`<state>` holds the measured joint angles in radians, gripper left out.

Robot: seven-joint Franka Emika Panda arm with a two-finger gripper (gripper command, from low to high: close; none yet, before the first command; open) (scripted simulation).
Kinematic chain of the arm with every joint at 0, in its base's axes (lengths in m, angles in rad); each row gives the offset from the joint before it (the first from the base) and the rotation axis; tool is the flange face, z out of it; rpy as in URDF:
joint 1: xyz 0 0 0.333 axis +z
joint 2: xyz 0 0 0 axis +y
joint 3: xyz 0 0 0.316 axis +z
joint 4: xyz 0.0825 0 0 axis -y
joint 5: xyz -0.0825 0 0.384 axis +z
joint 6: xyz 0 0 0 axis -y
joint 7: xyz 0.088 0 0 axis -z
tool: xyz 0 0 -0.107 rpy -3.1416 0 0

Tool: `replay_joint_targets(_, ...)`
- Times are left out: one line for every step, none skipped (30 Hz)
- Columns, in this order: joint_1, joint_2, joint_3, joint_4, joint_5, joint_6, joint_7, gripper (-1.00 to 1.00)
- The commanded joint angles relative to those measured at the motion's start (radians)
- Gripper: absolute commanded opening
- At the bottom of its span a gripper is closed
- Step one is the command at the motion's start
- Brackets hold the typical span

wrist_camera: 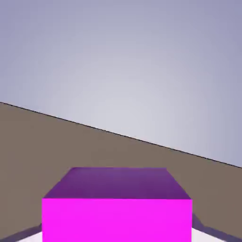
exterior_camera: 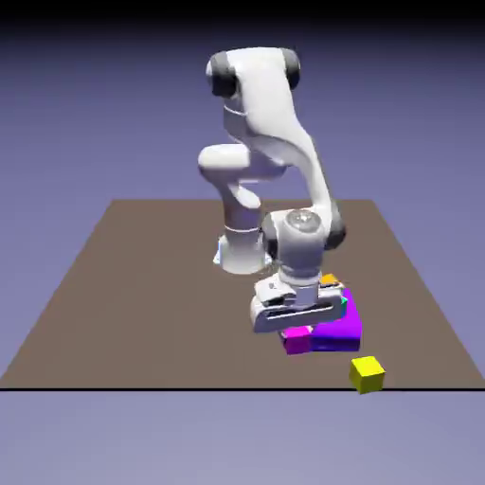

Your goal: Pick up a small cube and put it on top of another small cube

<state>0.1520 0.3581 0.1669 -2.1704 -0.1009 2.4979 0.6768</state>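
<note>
The jaws were closed on the magenta-pink cube (exterior_camera: 297, 340), one finger to each side (a grip that probably left its underside free for stacking), at the near right of the desk (exterior_camera: 170, 313), left of the purple block (exterior_camera: 339, 332).

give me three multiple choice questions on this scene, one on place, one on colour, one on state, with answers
1. Where is the yellow cube?
A) at the robot's base
B) near the table's front edge
C) on the purple block

2. What colour is the small cube at the gripper?
A) green
B) yellow
C) magenta-pink

3. How do the jaws stand?
A) closed on a cube
B) wide open, nothing between them
C) shut on nothing

Key:
1 B: the exterior view shows it by the edge nearest the camera.
2 C: its face is bright magenta-pink in the hand view.
3 A: the cube fills the space between the finger tips.
</note>
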Motion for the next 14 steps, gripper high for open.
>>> replay_joint_targets(0.022,0.014,0.014,0.036,-0.012,-0.024,-0.035,-1.00)
replay_joint_targets(0.043,0.027,0.028,0.073,-0.022,-0.047,-0.072,-1.00)
replay_joint_targets(0.064,0.041,0.042,0.109,-0.032,-0.071,-0.108,-1.00)
replay_joint_targets(0.086,0.054,0.056,0.145,-0.042,-0.095,-0.145,-1.00)
replay_joint_targets(0.101,0.064,0.065,0.170,-0.049,-0.111,-0.170,-1.00)
replay_joint_targets(0.101,0.064,0.065,0.170,-0.049,-0.111,-0.170,-1.00)
replay_joint_targets(0.107,0.100,0.056,0.171,-0.060,-0.076,-0.162,-1.00)
replay_joint_targets(0.114,0.136,0.046,0.171,-0.072,-0.041,-0.155,-1.00)
replay_joint_targets(0.121,0.172,0.037,0.172,-0.083,-0.006,-0.147,-1.00)
replay_joint_targets(0.126,0.199,0.030,0.173,-0.092,0.020,-0.141,-1.00)
replay_joint_targets(0.126,0.199,0.030,0.173,-0.092,0.020,-0.141,1.00)
replay_joint_targets(0.126,0.199,0.030,0.173,-0.092,0.020,-0.141,1.00)
replay_joint_targets(0.119,0.163,0.039,0.172,-0.080,-0.015,-0.149,1.00)
replay_joint_targets(0.113,0.127,0.049,0.171,-0.069,-0.050,-0.157,1.00)
